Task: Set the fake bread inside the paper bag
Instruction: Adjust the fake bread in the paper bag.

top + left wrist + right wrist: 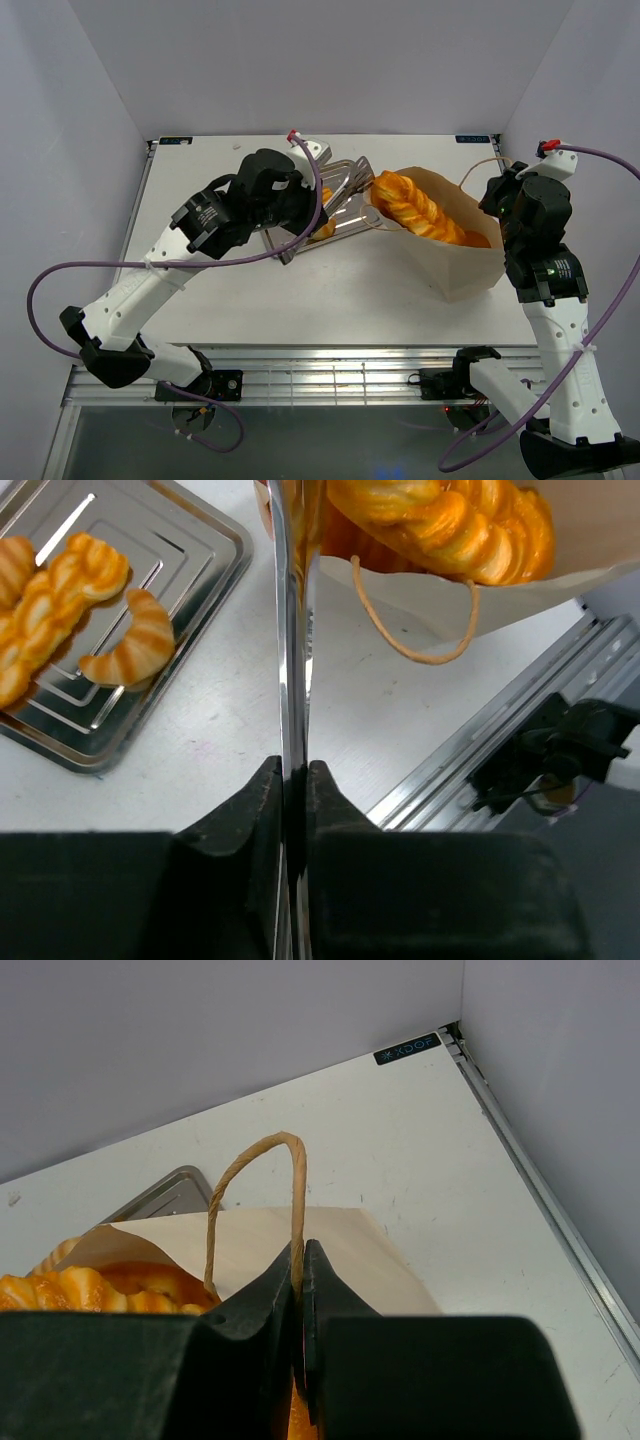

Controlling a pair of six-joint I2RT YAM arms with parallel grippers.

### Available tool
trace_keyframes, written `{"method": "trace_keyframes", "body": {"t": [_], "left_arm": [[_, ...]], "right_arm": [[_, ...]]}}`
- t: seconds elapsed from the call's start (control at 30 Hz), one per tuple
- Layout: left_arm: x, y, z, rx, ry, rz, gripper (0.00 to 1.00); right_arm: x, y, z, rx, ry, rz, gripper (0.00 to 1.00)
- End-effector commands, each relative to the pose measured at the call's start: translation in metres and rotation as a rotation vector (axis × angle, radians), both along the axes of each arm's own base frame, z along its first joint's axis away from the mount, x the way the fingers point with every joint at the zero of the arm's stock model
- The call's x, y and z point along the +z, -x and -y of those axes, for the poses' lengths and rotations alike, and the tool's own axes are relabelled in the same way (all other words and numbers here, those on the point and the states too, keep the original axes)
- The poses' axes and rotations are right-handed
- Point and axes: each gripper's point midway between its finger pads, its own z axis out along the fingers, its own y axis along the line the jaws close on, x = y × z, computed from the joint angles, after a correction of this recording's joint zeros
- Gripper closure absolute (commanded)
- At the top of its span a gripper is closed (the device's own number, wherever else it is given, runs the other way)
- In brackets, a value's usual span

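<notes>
fake bread (pixel 415 208) in paper bag (pixel 468 275), at tongs (pixel 290 630) tip

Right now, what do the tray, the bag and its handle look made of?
The tray: polished metal, with mirror glints on stepped ridges. The paper bag: matte cream paper with folded edges. Its handle: tan twisted cord, probably paper, though the fibre is unclear.

paper bag (pixel 462 262): one counted
metal tray (pixel 190 540): one counted
tongs (pixel 288 630): one pair counted
pastries on tray: three made out, twisted loaf (pixel 70 590), croissant and another partly in view
braided baguette (pixel 415 205) in bag: one counted; others there cannot be counted
</notes>
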Motion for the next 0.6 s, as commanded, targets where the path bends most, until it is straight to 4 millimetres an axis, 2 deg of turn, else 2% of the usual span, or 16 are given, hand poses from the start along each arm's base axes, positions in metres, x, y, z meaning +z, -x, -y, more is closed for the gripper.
{"method": "trace_keyframes", "body": {"t": [0.0,0.13,0.27,0.57], "left_arm": [[0.020,-0.001,-0.009,0.025,0.023,0.053,0.75],[0.017,0.000,-0.014,0.031,0.007,0.058,0.57],[0.012,0.001,-0.007,0.001,0.004,0.043,0.50],[0.012,-0.001,-0.009,0.003,-0.003,0.052,0.47]], "right_arm": [[0.021,0.002,0.004,-0.014,-0.004,0.067,0.92],[0.020,0.002,0.004,-0.013,-0.004,0.065,0.92],[0.019,0.002,0.003,-0.011,-0.009,0.063,0.92],[0.022,0.003,0.005,-0.018,0.001,0.069,0.92]]}}
